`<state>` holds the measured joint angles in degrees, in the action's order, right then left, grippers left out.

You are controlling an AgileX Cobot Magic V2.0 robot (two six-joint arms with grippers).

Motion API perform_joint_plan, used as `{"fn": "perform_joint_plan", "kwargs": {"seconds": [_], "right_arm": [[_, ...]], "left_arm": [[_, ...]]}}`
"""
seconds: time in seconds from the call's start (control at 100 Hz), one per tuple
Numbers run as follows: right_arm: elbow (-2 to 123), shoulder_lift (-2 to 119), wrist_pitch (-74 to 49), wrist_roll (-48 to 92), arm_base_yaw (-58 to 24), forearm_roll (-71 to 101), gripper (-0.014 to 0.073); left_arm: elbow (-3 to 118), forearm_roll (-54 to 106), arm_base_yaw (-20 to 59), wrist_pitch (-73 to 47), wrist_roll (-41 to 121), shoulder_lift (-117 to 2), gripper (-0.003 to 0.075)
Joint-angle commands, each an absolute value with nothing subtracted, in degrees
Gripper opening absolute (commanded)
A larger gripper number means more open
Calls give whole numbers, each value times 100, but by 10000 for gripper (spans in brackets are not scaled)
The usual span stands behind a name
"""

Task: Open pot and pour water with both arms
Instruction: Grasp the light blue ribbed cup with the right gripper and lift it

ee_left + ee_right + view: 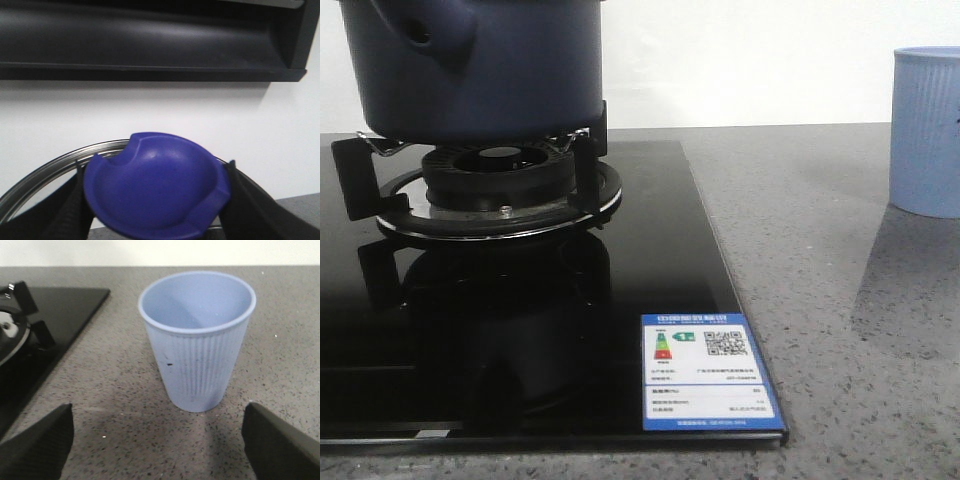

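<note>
- Right gripper (157, 450) gapes wide and empty, lined up on the ribbed cup (197, 340) standing on the stone counter (115, 390); my guess is that the cup grasp is next, so the fingers must advance around it
- Left gripper (155, 200) clamps the blue lid knob (155, 197)
- Farther off, the pot (470, 70) sits on the burner (500, 185)

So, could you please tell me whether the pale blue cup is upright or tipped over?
Upright. The ribbed cup stands on its base on the grey countertop, mouth facing up; its interior looks empty.
</note>
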<state>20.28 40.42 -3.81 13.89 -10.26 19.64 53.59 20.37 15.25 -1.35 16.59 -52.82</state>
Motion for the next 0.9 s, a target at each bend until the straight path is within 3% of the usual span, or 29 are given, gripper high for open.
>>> {"fn": "perform_joint_plan", "kwargs": {"seconds": [0.0, 0.41, 0.89], "right_arm": [[2169, 4457, 499, 1458, -1042, 1909, 618], [2169, 6352, 2468, 1458, -1042, 1909, 618], [2637, 7379, 3054, 1458, -1042, 1909, 618]], "left_arm": [[5583, 1938, 1387, 297, 1655, -5074, 373], [5583, 1900, 1307, 219, 1655, -4913, 374], [5583, 1900, 1307, 219, 1655, -4913, 373]]}}
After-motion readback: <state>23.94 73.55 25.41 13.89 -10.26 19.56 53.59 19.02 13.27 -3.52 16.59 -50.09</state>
